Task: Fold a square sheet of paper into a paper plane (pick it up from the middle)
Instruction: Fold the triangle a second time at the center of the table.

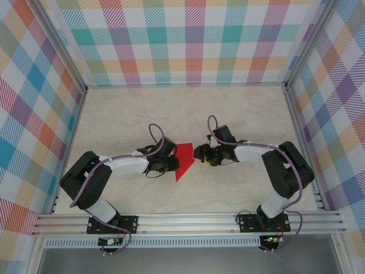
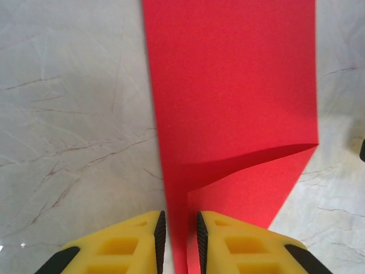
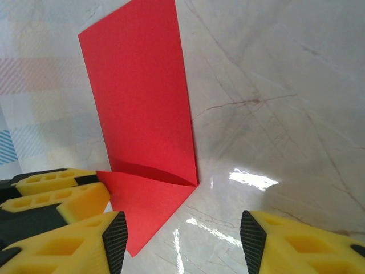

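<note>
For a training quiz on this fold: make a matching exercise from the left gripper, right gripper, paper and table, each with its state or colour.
1 left gripper
2 right gripper
3 sheet of paper
4 table

A pale, marbled
B open
C closing on the sheet of paper
D red, partly folded

Pairs: 1-C, 2-B, 3-D, 4-A

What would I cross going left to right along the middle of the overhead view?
Left arm → left gripper → red paper → right gripper → right arm.
</note>
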### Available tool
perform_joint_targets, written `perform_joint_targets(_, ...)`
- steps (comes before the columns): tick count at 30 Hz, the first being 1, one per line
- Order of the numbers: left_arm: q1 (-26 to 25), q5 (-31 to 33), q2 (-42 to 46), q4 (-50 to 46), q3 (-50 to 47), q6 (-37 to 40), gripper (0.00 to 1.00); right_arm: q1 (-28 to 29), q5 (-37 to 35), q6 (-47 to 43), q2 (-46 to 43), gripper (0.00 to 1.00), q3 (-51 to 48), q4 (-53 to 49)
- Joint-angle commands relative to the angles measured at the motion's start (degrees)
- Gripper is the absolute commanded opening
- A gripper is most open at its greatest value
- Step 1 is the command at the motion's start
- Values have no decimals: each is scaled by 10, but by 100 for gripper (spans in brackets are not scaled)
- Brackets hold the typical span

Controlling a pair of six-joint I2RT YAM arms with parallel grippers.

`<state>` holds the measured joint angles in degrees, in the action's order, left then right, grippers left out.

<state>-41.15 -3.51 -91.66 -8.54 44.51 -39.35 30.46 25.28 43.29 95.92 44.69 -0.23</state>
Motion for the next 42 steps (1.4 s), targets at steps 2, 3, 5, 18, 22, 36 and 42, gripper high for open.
perform_joint_targets(2, 6, 11, -12, -11, 14, 8, 21, 7, 31, 17, 21, 56, 11, 28)
perform_joint_targets(3, 6, 14, -12, -13, 13, 8, 20, 9, 33, 20, 24, 55, 13, 31)
perform_joint_targets(5, 7, 16, -13, -16, 14, 7, 19, 10, 36, 25, 30, 55, 15, 35)
perform_joint_targets(18, 10, 31, -20, -27, 10, 2, 13, 23, 38, 48, 65, 45, 44, 21)
perform_joint_targets(22, 11, 30, -19, -26, 8, 2, 11, 27, 37, 48, 64, 44, 51, 11)
perform_joint_targets(36, 15, 49, -6, -38, -2, -12, 11, 32, -29, 60, 39, 45, 69, -64)
perform_joint_targets(42, 15, 58, -10, -45, 1, -7, 14, 33, -31, 57, 44, 46, 81, -90)
